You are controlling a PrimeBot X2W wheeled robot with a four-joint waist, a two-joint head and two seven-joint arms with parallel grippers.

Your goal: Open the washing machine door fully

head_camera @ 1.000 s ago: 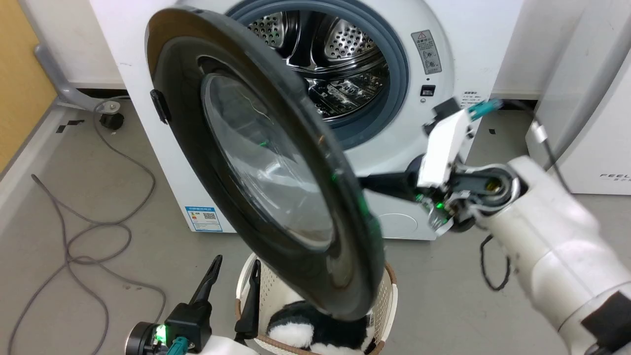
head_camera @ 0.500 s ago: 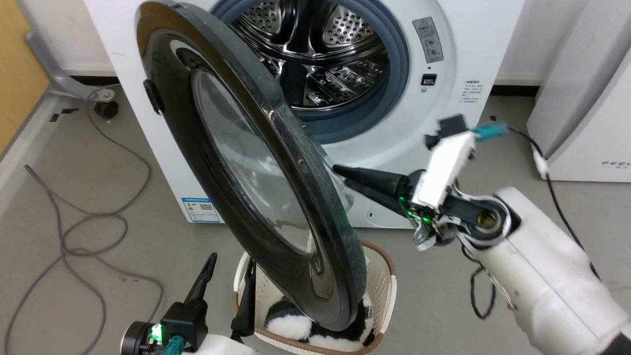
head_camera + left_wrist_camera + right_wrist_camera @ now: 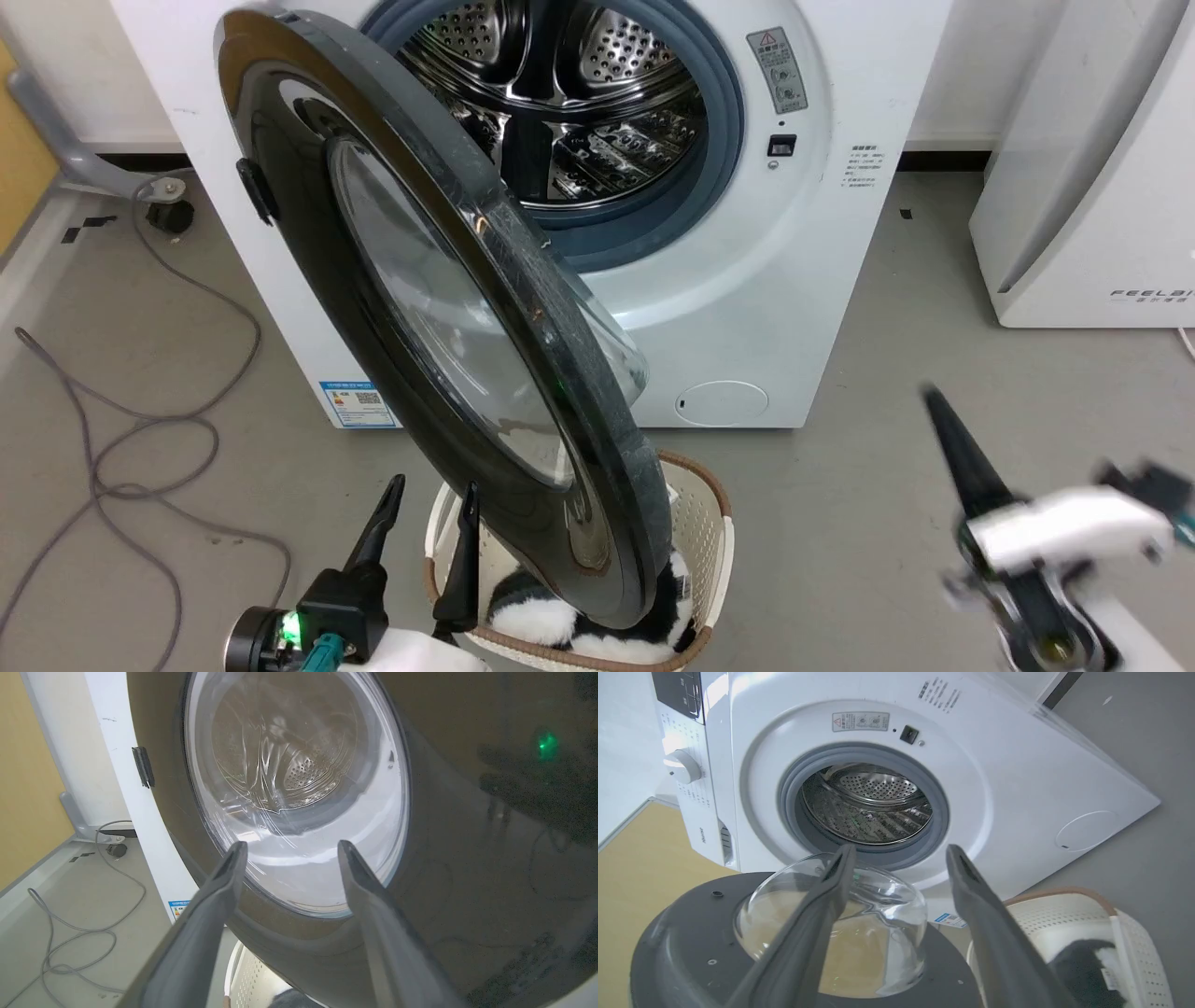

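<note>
Cable [image 3: 258,327] trails over grey floor [image 3: 840,523] beside the washing machine [image 3: 747,308]; left claw [image 3: 433,482], right claw [image 3: 900,847] gape empty.

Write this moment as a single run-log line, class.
washing machine door: partly open, not fully | right gripper: open, off the door | left gripper: open, empty | laundry basket: under door's lower edge

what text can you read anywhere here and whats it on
"FEELBAI", cut off by the picture's edge: on the white appliance at the right of the head view.
Too small to read: the warning sticker with its triangle sign, on the washing machine.
Too small to read: the blue label sticker low on the machine's front.
Too small to read: the small print right of the warning sticker.
Too blurred to be sure: the sideways word in the right wrist view.
</note>
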